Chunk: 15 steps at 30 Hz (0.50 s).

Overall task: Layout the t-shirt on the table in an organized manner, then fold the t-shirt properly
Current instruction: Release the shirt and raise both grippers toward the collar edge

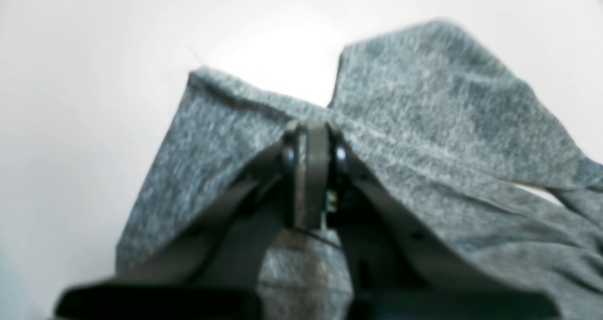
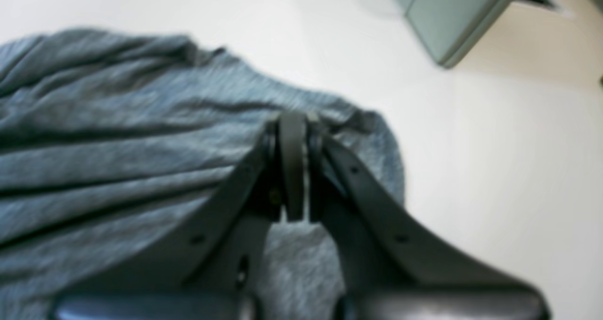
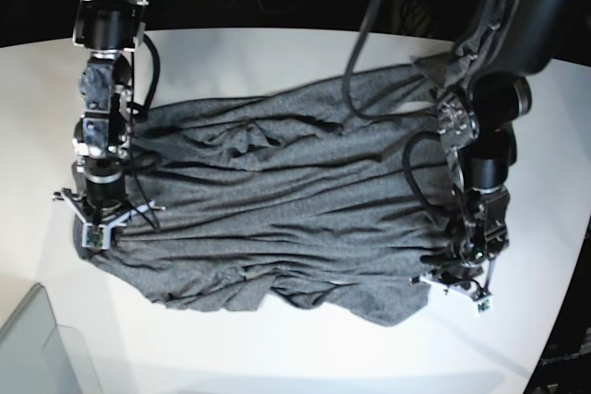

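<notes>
Table (image 3: 277,357); only base shows whole t-shirt (image 3: 277,219).

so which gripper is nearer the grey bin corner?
Right. The right gripper is shut and empty over the t-shirt edge just above the bin; the left gripper is shut and empty over the opposite edge, across the table.

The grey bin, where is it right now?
In the base view, the bin sits at the table's bottom-left corner, just below the right gripper and t-shirt.
</notes>
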### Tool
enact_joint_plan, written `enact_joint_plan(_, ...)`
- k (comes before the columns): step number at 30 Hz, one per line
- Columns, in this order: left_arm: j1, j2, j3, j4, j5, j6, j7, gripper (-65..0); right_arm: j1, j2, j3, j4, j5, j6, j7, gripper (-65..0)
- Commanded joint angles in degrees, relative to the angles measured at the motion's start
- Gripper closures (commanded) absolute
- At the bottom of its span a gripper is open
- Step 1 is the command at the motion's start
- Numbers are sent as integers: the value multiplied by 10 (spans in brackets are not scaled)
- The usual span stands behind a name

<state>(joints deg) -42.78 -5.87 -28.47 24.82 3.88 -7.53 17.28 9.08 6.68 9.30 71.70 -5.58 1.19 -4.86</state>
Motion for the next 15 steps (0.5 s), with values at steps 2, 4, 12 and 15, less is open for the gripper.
enact_joint_plan(2,-2,-4,2,72,-42,-32,32,-23,-4,-13,2,43,0,-4,-3,0)
enact_joint_plan(4,38,-4,6,165,-88,-63,91,-22,-27,-31,2,76,0,-4,-17,0)
enact_joint_plan(12,289,20,6,617,-195,-69,316,-22,-109,-73,-7,136,0,70,-45,0)
enact_joint_plan(15,388,35,6,739,-206,-69,358,-22,-129,-80,-6,135,0,76,-45,0)
